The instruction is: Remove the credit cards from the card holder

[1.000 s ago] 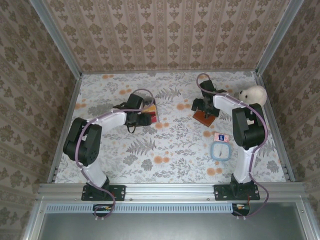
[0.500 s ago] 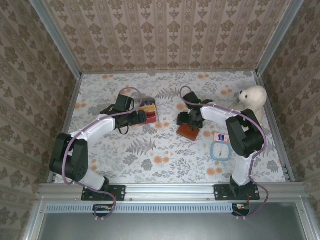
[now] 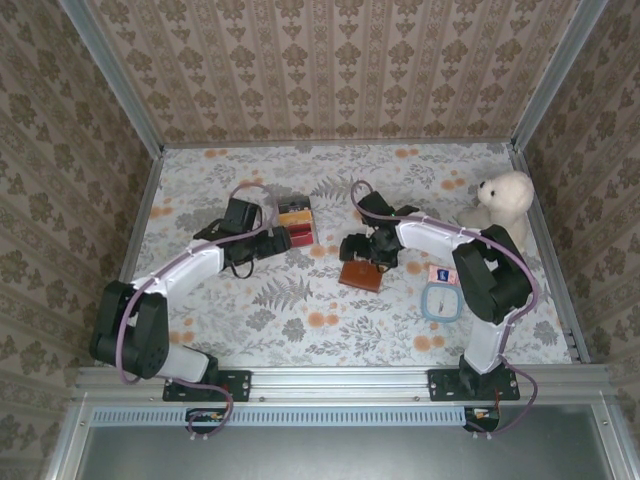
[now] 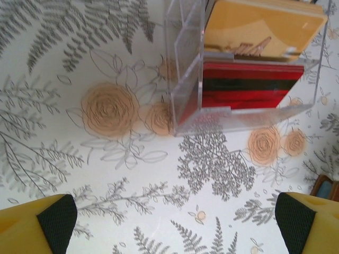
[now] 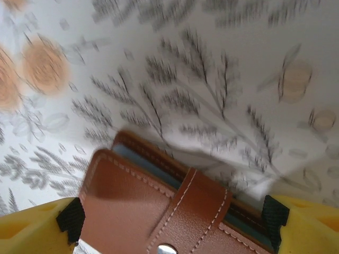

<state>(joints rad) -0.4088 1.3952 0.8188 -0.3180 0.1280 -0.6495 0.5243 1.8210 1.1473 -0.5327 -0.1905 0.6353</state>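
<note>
Overhead, the floral table (image 3: 200, 180) is spreading under both arms, which are reaching toward its middle. A white plush bear (image 3: 500, 198) is sitting at the far right edge. The left gripper (image 4: 175, 225) is hanging with its jaws spread wide over bare pattern, just short of a clear acrylic box (image 4: 185, 69) holding red and yellow cards. A blue-rimmed dial (image 3: 441, 301) is lying beside the right arm. Near the table's centre, the right gripper (image 5: 172, 219) is clamping the brown leather card holder (image 5: 143, 206) by its sides, strap facing up, bluish lining peeking out
</note>
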